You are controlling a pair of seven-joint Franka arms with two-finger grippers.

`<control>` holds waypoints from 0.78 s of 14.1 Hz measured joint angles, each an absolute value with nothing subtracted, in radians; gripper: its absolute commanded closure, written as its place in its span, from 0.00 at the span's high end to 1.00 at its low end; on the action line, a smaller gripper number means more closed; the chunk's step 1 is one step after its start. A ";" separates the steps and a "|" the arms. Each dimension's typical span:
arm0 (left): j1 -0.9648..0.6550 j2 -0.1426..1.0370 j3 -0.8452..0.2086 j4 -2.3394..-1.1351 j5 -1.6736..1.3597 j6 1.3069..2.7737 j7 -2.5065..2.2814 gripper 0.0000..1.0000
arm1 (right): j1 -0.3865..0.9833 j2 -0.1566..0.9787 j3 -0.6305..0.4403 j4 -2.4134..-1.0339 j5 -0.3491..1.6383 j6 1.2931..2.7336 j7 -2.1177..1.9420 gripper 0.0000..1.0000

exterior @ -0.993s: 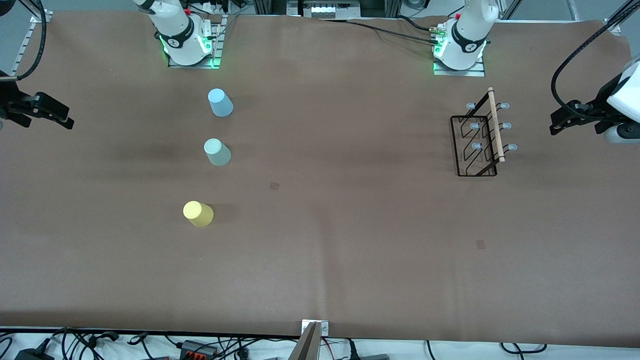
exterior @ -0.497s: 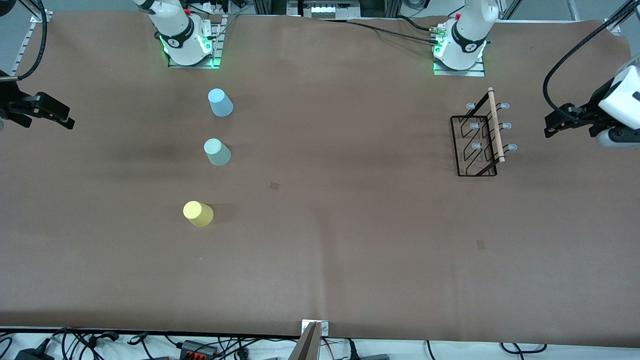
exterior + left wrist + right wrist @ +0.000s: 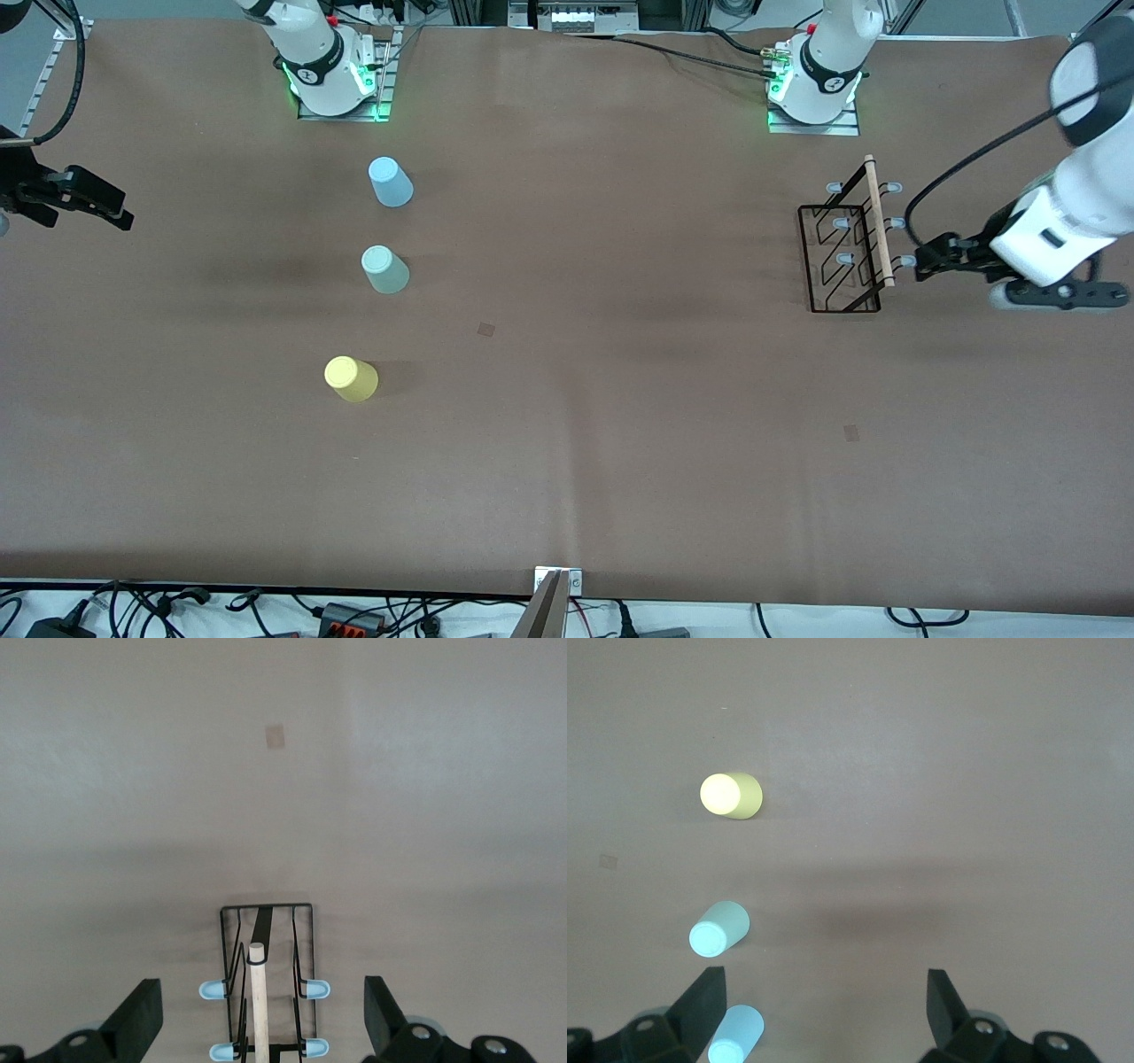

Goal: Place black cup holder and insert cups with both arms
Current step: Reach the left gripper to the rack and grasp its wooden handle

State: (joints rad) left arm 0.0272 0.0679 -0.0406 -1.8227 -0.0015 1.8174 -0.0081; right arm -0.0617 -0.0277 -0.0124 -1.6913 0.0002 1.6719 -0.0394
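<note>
The rack (image 3: 846,257) stands on the table (image 3: 620,443) near the left arm's base, its wooden handle (image 3: 879,221) on top and its capped pegs (image 3: 312,989) bare: no cup hangs on it. The three cups stand upside down toward the right arm's end, well apart from the rack: blue cup (image 3: 390,182) nearest the right base, mint cup (image 3: 384,269) nearer the camera, yellow cup (image 3: 351,378) nearer still. The left gripper (image 3: 930,260) hovers just beside the rack, jaws wide apart and holding nothing. The right gripper (image 3: 111,211) waits at the table's edge, jaws spread wide and holding nothing.
</note>
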 measured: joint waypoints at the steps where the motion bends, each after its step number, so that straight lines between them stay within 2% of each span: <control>1: 0.027 0.067 -0.041 -1.852 -0.002 1.824 -0.008 1.00 | -0.062 -0.024 -0.012 -1.691 0.000 1.672 -0.039 1.00; 5: 0.027 0.044 -0.042 -1.990 -0.002 1.883 -0.008 1.00 | -0.061 -0.006 -0.009 -1.692 0.000 1.671 -0.039 1.00; 11: 0.029 -0.070 -0.043 -2.208 -0.002 1.941 -0.008 1.00 | -0.047 0.007 -0.004 -1.692 0.000 1.690 -0.039 1.00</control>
State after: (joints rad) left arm 0.0288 -0.0698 -0.0429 -2.2082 -0.0015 1.9407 -0.0077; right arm -0.0468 0.0067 -0.0041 -1.6917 0.0001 1.6900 -0.0391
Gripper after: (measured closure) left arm 0.000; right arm 0.000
